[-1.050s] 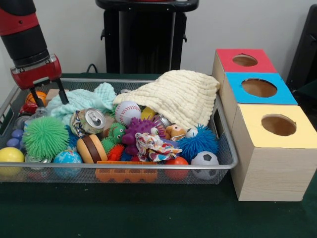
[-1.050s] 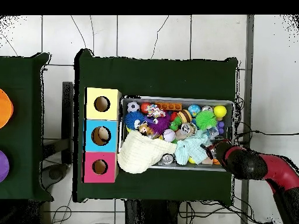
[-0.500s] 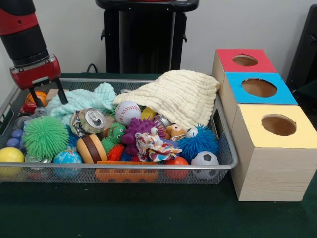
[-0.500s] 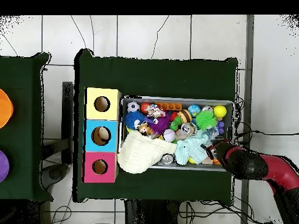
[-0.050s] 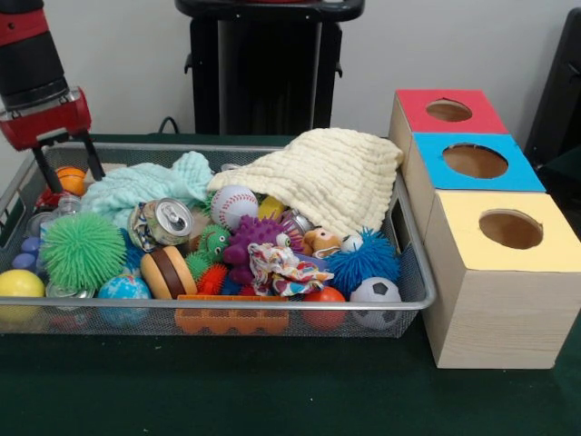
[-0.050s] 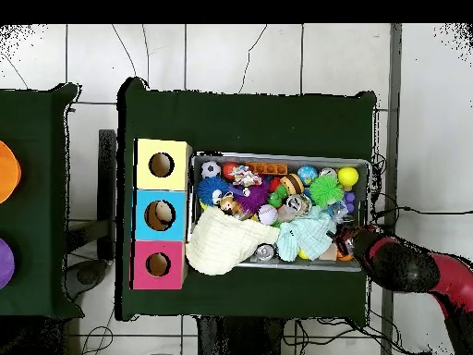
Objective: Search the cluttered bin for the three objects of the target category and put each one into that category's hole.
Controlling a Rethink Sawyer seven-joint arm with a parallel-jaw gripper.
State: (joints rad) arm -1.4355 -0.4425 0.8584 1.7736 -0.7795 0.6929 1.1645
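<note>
Gripper (image 5: 65,163): fingers spread apart, holding nothing, above the bin's (image 5: 413,263) corner.
Nearest target guess: small orange ball (image 5: 69,179) just below it.
Handling: likely light, smooth; pinch across its middle.

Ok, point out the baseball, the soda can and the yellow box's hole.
baseball (image 5: 233,205), front view, on the middle of its white face.
soda can (image 5: 163,222), front view, on its silver top near the pull tab.
yellow box's hole (image 5: 510,229), front view, on the dark inside of the round opening.
</note>
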